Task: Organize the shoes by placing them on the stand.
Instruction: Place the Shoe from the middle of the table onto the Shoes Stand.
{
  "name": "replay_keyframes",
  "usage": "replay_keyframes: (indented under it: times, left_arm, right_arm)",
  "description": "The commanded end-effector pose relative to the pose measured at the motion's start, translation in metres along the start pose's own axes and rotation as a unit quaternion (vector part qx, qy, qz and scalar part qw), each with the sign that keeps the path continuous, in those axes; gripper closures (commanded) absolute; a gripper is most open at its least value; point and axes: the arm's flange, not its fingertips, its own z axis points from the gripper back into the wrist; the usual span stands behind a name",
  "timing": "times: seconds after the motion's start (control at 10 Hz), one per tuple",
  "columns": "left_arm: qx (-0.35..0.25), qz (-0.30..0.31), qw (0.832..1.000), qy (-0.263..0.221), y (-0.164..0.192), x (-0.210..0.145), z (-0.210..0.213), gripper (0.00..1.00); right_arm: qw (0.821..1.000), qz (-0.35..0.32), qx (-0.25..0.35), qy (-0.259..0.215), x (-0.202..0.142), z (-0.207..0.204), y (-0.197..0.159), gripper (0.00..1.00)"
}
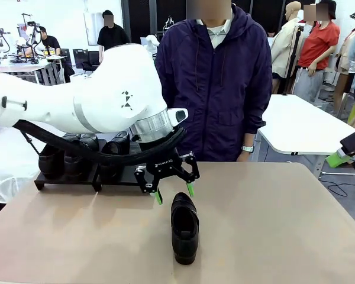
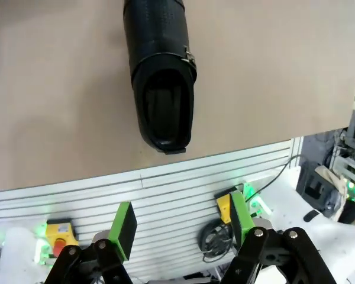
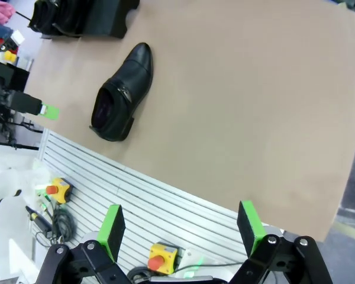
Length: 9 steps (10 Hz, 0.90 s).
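Shoe: black shiny leather dress shoe (image 1: 184,228) lay mid-table, long axis running near-to-far | Claw: our left gripper (image 1: 174,193) hung spread and empty high above its near end (nearer arm) | Right gripper (image 3: 183,228) spread, well off | Low black flat stand (image 1: 77,179) far-left.

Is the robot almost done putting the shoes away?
Nearly. Shoes already sit on the stand at the table's far left, partly hidden by the arm. One shoe still lies on the table. The left gripper hovers open high above it, holding nothing. The right gripper waits open, off to the side.
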Motion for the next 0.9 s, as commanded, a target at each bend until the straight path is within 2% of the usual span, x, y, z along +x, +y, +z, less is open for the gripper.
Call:
replay_keyframes:
  times: [0.0,0.1,0.2,0.3,0.4,0.6,0.8]
  left_arm:
    - [-0.031,-0.009,0.999,-0.007,0.005,-0.025,0.017,0.18]
    - [-0.031,-0.009,0.999,-0.007,0.005,-0.025,0.017,0.18]
    - [-0.008,-0.004,1.0,0.0,-0.002,-0.005,0.005,0.18]
    - [0.016,-0.018,0.999,0.03,-0.003,0.016,-0.013,0.18]
    - [0.035,-0.018,0.999,0.026,-0.002,0.031,-0.025,0.18]
    - [0.077,-0.018,0.997,0.018,-0.001,0.043,-0.043,0.18]
    - [0.084,-0.014,0.995,0.046,0.004,0.056,-0.065,0.18]
  right_arm:
    - [1.0,-0.004,0.006,0.0,0.003,0.003,0.003,0.0]
    - [1.0,-0.004,0.006,0.0,0.003,0.003,0.003,0.0]
    - [1.0,-0.004,0.006,0.0,0.003,0.003,0.003,0.0]
    - [1.0,-0.004,0.006,0.0,0.003,0.003,0.003,0.0]
    - [1.0,-0.004,0.006,0.0,0.003,0.003,0.003,0.0]
    - [1.0,-0.004,0.006,0.0,0.003,0.003,0.003,0.0]
    - [1.0,-0.004,0.006,0.0,0.003,0.003,0.003,0.0]
